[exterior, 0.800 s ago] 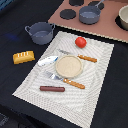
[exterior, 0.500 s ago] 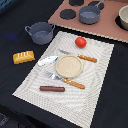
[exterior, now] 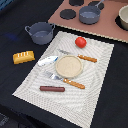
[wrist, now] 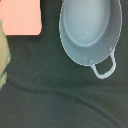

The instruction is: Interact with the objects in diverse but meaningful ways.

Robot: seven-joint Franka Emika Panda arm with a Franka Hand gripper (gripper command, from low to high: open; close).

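Still unmoved: red tomato (exterior: 80,42), pot (exterior: 40,33).

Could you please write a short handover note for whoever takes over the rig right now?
Gripper: not visible in either view, so its state cannot be told. The wrist camera looks down on the two-handled pot, which is empty.
In the exterior view, the pot stands off the mat, the bread loaf beside it on the dark table.
On the mat: tomato, sausage, small white-blue piece, plus plate, knife and fork.
The frying pan sits on the toy stove.
Done: nothing evident. Left: a first grasp, perhaps loading the pot.
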